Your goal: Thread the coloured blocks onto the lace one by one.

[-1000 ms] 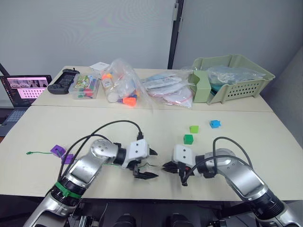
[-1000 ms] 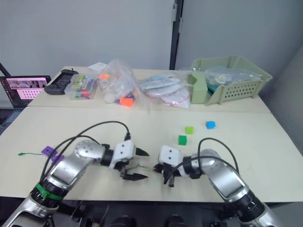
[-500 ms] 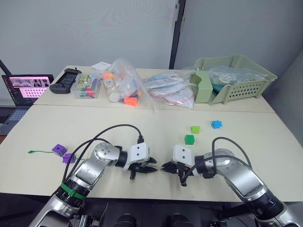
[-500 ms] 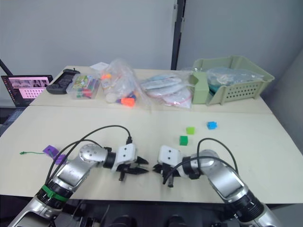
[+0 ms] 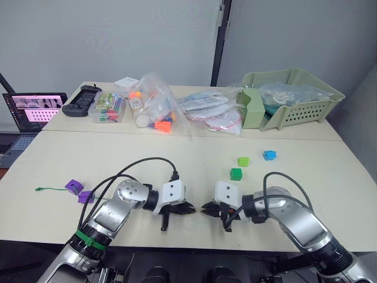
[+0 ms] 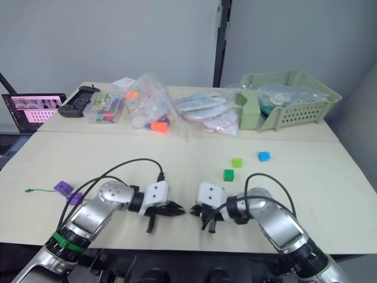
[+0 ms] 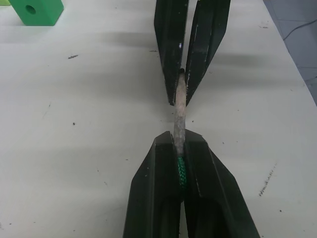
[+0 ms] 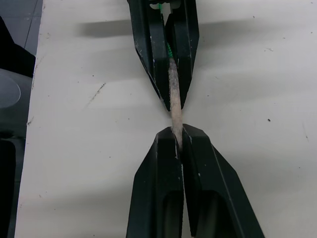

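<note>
On the long beige table (image 5: 330, 194), the left gripper (image 5: 187, 209) and right gripper (image 5: 205, 208) meet tip to tip, both clamped on the thin green lace (image 7: 181, 171) by its stiff pale tip (image 7: 179, 116), near the dark green plastic cube (image 5: 235, 173).

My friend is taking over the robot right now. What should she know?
Left pincer: shut on the lace, just behind its pale tip.
Right pincer: shut on the front end of that same tip, so both hold it low over the table edge.
Blocks: two purple blocks sit on the lace near its far end, to the robot's left. The dark green block, light green block and blue block lie loose to the right.
Left: thread those three, one by one.
</note>
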`<move>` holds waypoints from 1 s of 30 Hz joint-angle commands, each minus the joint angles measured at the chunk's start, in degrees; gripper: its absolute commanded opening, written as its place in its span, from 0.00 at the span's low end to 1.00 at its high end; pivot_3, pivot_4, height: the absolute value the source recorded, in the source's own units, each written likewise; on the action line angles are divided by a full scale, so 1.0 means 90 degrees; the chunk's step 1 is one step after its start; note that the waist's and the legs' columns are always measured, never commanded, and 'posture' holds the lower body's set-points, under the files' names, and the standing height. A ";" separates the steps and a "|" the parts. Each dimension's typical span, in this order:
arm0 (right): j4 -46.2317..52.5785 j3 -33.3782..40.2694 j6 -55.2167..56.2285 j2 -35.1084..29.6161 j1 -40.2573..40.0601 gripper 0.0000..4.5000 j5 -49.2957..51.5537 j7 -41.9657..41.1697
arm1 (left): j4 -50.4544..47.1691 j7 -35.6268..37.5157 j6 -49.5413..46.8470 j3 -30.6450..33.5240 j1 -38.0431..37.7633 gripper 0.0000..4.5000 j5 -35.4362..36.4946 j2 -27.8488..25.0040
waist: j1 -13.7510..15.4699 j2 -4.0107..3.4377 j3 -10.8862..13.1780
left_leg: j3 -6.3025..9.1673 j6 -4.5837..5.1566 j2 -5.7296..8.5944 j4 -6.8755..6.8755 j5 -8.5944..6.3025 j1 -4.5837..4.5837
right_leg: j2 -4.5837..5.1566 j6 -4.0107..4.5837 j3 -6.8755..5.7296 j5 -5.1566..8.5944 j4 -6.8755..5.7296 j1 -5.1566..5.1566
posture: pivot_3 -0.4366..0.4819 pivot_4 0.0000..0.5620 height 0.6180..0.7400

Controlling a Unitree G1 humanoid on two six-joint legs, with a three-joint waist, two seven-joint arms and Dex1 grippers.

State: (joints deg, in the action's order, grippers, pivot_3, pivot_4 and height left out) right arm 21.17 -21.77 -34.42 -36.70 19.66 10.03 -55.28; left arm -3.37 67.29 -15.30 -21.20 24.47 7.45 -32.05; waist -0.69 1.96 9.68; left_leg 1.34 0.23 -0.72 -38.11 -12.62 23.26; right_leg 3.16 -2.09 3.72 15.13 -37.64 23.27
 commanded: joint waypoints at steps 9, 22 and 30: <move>0.1761 0.2936 -0.1292 0.0542 -0.2150 0.92 0.1085 0.1787 | -0.0121 0.0117 0.0069 0.0105 0.0049 0.00 0.0128 -0.0125 | 0.0039 0.0000 0.0000 | 0.0006 0.0000 0.0000 0.0000 0.0000 0.0002 | 0.0006 -0.0002 -0.0005 0.0001 0.0004 -0.0009 | 0.48 0.27 1.00; -0.1522 0.3791 -0.0114 0.2088 -0.0351 1.00 -0.0486 0.5342 | -0.0135 0.0064 -0.0027 0.0096 0.0101 0.00 0.0107 -0.0105 | -0.0083 -0.0012 -0.0001 | -0.0016 0.0000 0.0001 0.0005 0.0000 -0.0010 | -0.0004 0.0001 0.0021 -0.0001 -0.0001 0.0000 | 0.48 0.27 1.00; -0.4510 0.3705 0.0974 0.1600 0.1351 1.00 -0.0700 0.5277 | -0.0166 -0.0013 -0.0100 0.0067 0.0088 0.00 0.0109 -0.0034 | -0.0058 -0.0012 -0.0001 | -0.0030 0.0000 0.0004 0.0016 0.0000 -0.0005 | 0.0006 0.0000 0.0019 -0.0001 0.0004 0.0000 | 0.48 0.27 1.00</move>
State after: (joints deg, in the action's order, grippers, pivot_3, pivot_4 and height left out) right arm -16.26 11.24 -28.93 -20.93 29.79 4.53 -7.37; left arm -3.41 67.53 -16.35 -21.16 24.71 7.94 -32.81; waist -1.21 1.85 9.67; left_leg 1.05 0.22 -0.68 -37.96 -12.62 23.20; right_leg 3.21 -2.10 3.90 15.12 -37.59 23.26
